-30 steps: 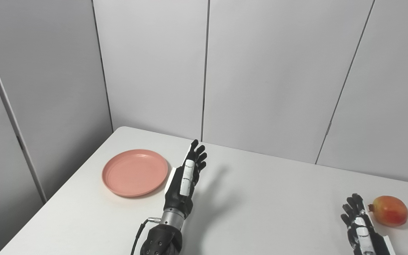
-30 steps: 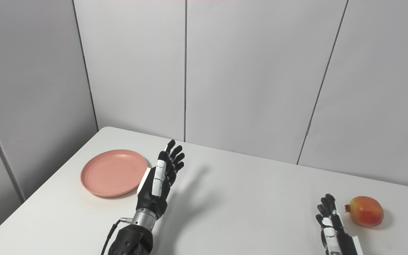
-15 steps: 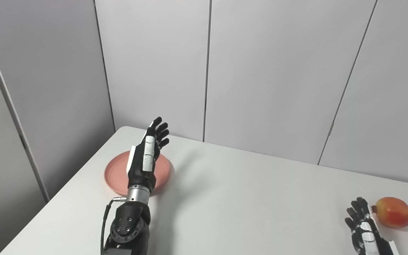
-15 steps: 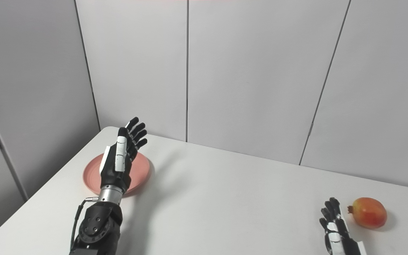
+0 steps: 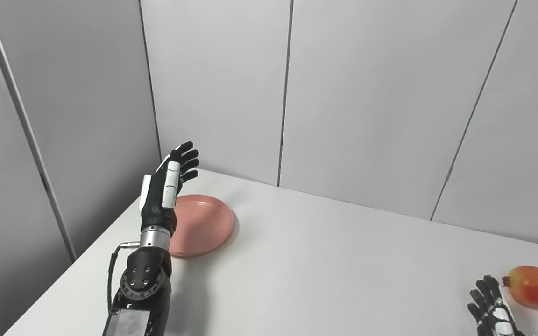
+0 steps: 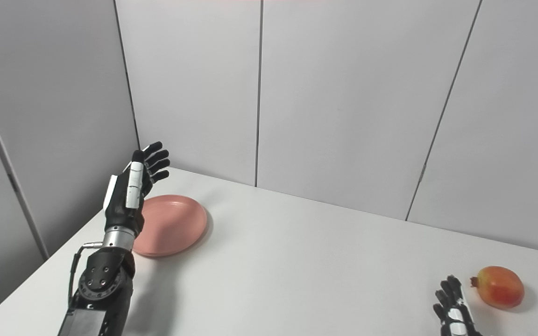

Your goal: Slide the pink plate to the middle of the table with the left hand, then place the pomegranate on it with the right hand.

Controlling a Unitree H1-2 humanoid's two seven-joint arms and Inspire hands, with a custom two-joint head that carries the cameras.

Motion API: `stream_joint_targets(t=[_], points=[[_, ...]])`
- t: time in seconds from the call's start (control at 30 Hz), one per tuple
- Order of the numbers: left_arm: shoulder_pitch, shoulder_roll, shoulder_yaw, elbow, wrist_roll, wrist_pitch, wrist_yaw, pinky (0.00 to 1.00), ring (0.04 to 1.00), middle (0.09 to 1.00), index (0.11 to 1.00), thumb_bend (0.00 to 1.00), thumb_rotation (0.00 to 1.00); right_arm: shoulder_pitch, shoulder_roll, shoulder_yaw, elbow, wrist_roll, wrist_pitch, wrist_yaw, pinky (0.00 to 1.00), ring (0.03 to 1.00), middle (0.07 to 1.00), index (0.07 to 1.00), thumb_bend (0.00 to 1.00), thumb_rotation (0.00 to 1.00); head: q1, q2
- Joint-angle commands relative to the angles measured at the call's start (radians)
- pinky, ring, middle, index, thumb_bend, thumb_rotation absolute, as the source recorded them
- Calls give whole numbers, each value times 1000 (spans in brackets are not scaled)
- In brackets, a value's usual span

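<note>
Left hand (image 5: 165, 193) is raised above the near-left side of the pink plate (image 5: 206, 223), fingers straight and a little spread, pointing up and away toward the wall, gripping nothing. From these views it covers the plate's left edge; whether it touches the rim I cannot tell. That plate lies flat on the white table (image 5: 325, 261), close to the table's far-left corner, and being round it has no long axis to speak of.

Well away from the plate, on the right side of the table near the back edge, sits the pomegranate (image 6: 500, 286), red shading to yellow. It lies on its side, long axis running roughly left to right, its small dark crown end pointing back toward the plate. Just on the plate side of the fruit is the right hand (image 6: 453, 310), low at the bottom edge, fingers loosely apart and empty, close beside the fruit but not on it.

Behind the table stand pale grey wall panels (image 5: 367, 93) with thin dark vertical seams, meeting in a corner behind the plate.
</note>
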Motion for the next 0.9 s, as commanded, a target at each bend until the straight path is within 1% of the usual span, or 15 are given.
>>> stream_joint_targets(t=[0.0, 0.2, 0.3, 0.37, 0.5, 0.57, 0.67, 0.77, 0.83, 0.87], points=[[-43, 41, 21, 17, 30, -80, 36, 778, 783, 782, 763, 903, 1000, 9, -9, -3, -9, 13, 11, 10, 1000, 1000, 1000, 1000, 477, 960, -3, 1], [-32, 58, 58, 63, 33, -115, 69, 769, 785, 783, 768, 904, 1000, 14, -11, -4, -24, 19, 22, 11, 1000, 1000, 1000, 1000, 477, 961, -1, 2], [-23, 71, 63, 86, 45, -124, 79, 776, 791, 790, 778, 908, 1000, 16, -10, -4, -32, 17, 27, 5, 1000, 1000, 1000, 1000, 483, 955, -2, 6], [-18, 79, 66, 107, 45, -131, 87, 803, 806, 800, 782, 945, 1000, 16, -11, -4, -38, 17, 31, 5, 1000, 1000, 1000, 1000, 483, 957, -1, 7], [-18, 89, 70, 158, 46, -155, 99, 831, 820, 811, 789, 926, 1000, 18, -12, -5, -52, 18, 48, 1, 1000, 1000, 1000, 1000, 484, 954, 5, 9], [-22, 92, 76, 199, 44, -185, 111, 839, 824, 814, 793, 889, 1000, 19, -12, -5, -59, 18, 56, -1, 1000, 1000, 1000, 1000, 488, 951, 6, 10], [-29, 97, 82, 267, 42, -238, 124, 816, 821, 815, 798, 875, 1000, 20, -13, -6, -64, 20, 56, 1, 1000, 1000, 1000, 1000, 473, 952, 12, 13], [-35, 104, 81, 327, 43, -261, 135, 800, 815, 812, 798, 879, 1000, 20, -15, -9, -65, 22, 57, 1, 1000, 1000, 1000, 1000, 459, 963, 16, 13], [-37, 107, 79, 353, 43, -273, 137, 807, 823, 822, 809, 870, 1000, 19, -16, -10, -65, 26, 59, 3, 1000, 1000, 1000, 1000, 459, 961, 18, 13], [-44, 104, 85, 381, 25, -297, 136, 810, 825, 824, 812, 867, 1000, 19, -16, -10, -64, 26, 58, 3, 1000, 1000, 1000, 1000, 458, 959, 22, 14]])
